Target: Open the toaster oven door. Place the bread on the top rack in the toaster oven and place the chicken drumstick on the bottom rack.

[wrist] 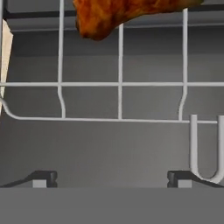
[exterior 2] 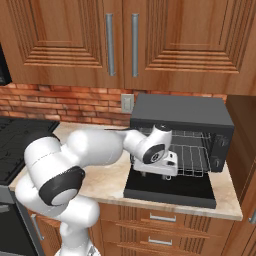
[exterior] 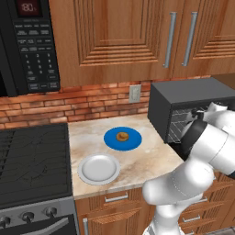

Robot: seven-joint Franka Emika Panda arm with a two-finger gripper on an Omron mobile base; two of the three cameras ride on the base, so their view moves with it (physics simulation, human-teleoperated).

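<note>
Worktop (exterior: pixel 151 158): bread (exterior: pixel 122 136) on blue plate (exterior: pixel 110 139). Toaster oven (exterior 2: pixel 182 116) door (exterior 2: pixel 170 191) down; chicken drumstick (wrist: pixel 118 13) on wire rack (wrist: pixel 120 100). Gripper (wrist: pixel 111 179) open, empty. Risk: withdrawing fingers may snag rack wires, dislodging drumstick.

The one thing that can be read is the red display (exterior: pixel 28 7) at the top of the black microwave (exterior: pixel 28 43), far left above the stove; it seems to show "80", though the digits are small and blurred. Below it, the microwave's keypad (exterior: pixel 37 57) carries rows of tiny white markings too small to make out.
</note>
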